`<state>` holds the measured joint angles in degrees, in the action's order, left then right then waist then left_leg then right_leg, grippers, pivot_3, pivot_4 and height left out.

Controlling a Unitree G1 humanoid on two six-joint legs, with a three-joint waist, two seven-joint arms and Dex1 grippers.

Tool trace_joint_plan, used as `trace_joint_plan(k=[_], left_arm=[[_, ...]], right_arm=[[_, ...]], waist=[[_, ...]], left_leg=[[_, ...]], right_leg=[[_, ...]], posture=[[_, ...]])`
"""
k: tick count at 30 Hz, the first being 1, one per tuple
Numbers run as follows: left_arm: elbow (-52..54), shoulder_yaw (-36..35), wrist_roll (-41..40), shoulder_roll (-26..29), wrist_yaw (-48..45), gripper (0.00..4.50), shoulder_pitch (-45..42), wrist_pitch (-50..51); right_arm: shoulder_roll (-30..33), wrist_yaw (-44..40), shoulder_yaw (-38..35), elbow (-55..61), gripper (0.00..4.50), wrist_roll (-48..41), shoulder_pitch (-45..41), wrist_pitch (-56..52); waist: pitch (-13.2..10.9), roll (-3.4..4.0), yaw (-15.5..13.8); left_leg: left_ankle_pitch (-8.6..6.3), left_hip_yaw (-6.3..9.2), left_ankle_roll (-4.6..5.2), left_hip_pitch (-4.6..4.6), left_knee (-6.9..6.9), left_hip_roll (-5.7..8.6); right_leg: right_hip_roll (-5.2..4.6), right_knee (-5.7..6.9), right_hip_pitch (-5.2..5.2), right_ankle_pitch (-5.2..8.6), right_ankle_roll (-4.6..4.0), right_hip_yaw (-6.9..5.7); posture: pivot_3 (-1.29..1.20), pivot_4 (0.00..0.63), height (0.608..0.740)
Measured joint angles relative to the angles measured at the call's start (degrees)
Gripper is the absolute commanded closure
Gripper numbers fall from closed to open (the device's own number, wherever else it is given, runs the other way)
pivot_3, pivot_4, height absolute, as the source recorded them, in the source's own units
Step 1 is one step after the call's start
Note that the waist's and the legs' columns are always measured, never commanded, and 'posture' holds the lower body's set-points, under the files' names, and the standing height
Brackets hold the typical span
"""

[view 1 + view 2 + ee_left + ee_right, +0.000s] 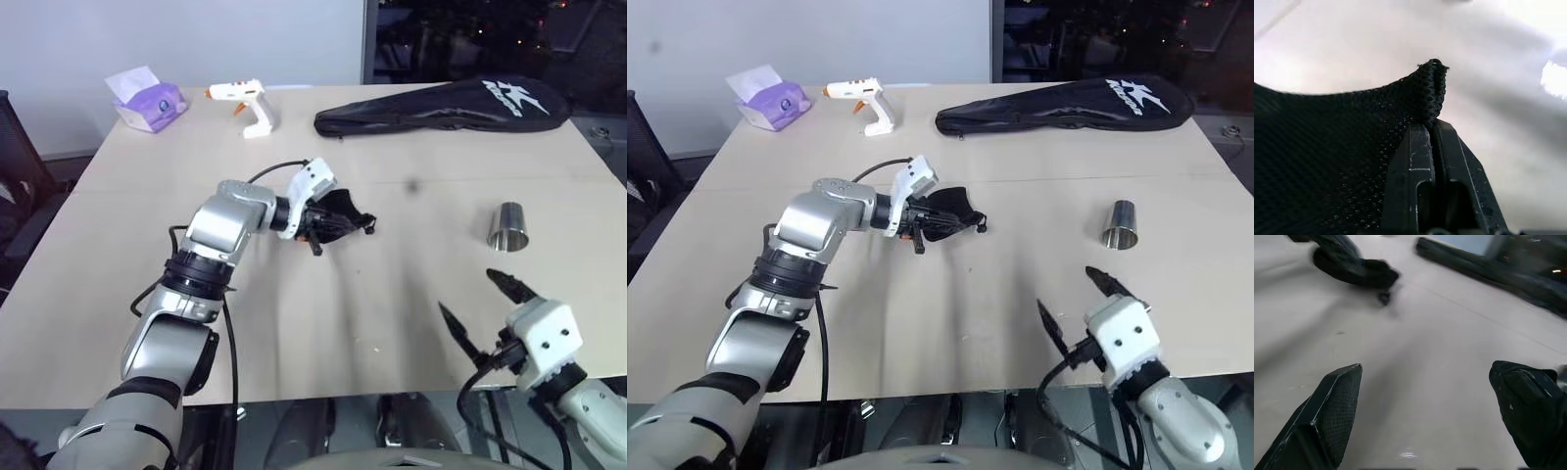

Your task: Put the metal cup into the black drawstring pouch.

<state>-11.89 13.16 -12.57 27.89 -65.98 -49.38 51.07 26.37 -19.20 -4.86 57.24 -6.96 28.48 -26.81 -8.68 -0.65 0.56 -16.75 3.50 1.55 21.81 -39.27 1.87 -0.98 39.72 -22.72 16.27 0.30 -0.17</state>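
On its side, the metal cup (509,227) lies, long axis horizontal, mouth sideways.

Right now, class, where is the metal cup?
The metal cup lies on its side on the table's right side, ahead of the open right gripper, apart from the black drawstring pouch.

black mesh pouch (338,217), silver cup (509,227)

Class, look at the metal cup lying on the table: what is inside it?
The metal cup lies on its side on the table, apart from both claws. Its open rim faces sideways, toward the robot's side of the table, and only shiny inner wall shows; the bottom inside is hidden by the near wall, so any contents cannot be told.
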Motion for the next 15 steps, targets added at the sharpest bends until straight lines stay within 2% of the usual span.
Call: trace_joint_plan(k=[3, 6, 10, 12, 13, 15], left_arm=[[0.0, -0.1, -2.3, -0.2, 0.4, 4.46, 0.0, 3.9], [0.6, 0.9, -1.8, 0.6, 1.2, 4.46, 0.6, 2.0], [1.7, 4.6, 1.2, 1.0, 2.2, 3.32, 4.0, -5.1], [1.7, 5.8, 3.4, 1.1, 3.4, 2.31, 5.4, -9.6], [1.7, 6.2, 4.3, 1.2, 4.1, 2.02, 5.7, -11.5], [1.8, 6.6, 6.5, 1.7, 5.7, 2.02, 6.0, -16.5]], right_arm=[[1.8, 1.3, -4.2, -3.5, 0.00, 1.2, -6.9, -6.5], [2.1, 0.6, -5.2, -5.4, 0.00, -0.3, -11.6, -8.9], [2.6, 0.1, -3.3, -6.9, 0.00, 0.1, -13.1, -9.1], [2.5, -0.3, -1.5, -7.3, 0.00, 0.7, -11.6, -8.1], [2.6, -0.5, -1.0, -7.3, 0.00, 1.0, -10.7, -7.4], [2.6, -1.9, 0.5, -7.0, 0.00, 1.0, -8.0, -4.7]], waist=[[0.0, -0.02, 0.1], [0.0, -0.01, 0.1], [0.0, 0.00, 0.0], [0.0, -0.02, -0.2], [0.0, -0.02, -0.3], [0.0, -0.02, -0.4]], left_leg=[[0.00, -0.02, -0.01, -0.01, -0.01, 0.01], [0.01, 0.00, -0.02, -0.01, 0.06, -0.01], [0.00, -0.02, -0.01, 0.01, 0.06, 0.00], [0.00, -0.01, -0.01, 0.04, 0.05, 0.01], [0.00, -0.01, -0.01, 0.07, 0.05, 0.01], [0.00, -0.02, -0.01, 0.07, 0.05, 0.01]], right_leg=[[-0.01, 0.03, -0.01, 0.00, 0.00, 0.03], [0.02, 0.04, -0.05, 0.00, -0.02, 0.03], [-0.01, 0.03, -0.05, 0.00, -0.02, 0.06], [-0.03, 0.02, -0.07, 0.00, -0.02, 0.06], [-0.03, 0.01, -0.10, 0.00, -0.02, 0.06], [-0.03, 0.01, -0.09, 0.00, -0.02, 0.06]], posture=[[0.00, 0.150, 0.740], [0.00, 0.150, 0.740], [0.00, 0.150, 0.740], [0.00, 0.150, 0.740], [0.00, 0.150, 0.740], [0.00, 0.150, 0.740]])
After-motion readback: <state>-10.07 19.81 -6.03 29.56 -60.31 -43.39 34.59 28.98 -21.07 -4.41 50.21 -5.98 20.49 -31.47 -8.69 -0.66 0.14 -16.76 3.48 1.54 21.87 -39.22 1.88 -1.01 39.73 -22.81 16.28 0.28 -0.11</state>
